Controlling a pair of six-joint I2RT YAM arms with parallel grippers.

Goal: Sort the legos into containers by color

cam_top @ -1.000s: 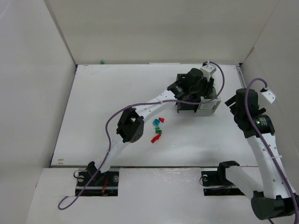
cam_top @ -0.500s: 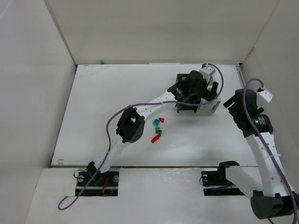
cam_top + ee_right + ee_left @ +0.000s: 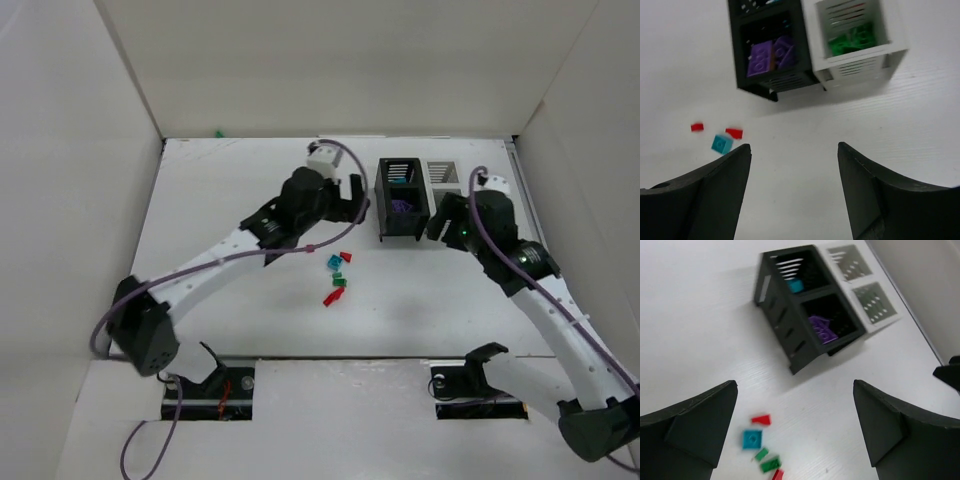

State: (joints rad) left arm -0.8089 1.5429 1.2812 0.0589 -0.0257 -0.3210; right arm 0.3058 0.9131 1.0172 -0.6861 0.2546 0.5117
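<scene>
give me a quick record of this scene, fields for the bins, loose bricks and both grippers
black bin: purple bricks in one compartment, teal brick in the other
white bin: green bricks
loose on table: red bricks, loose teal brick, green pieces, clustered outside the bins
left gripper: open, empty
right gripper: open, empty

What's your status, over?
Left gripper and right gripper open, empty. Purple plastic bricks in black slatted bin, green ones in white slatted bin. Loose bricks, red, teal, green, on table. Nothing blocking.
</scene>
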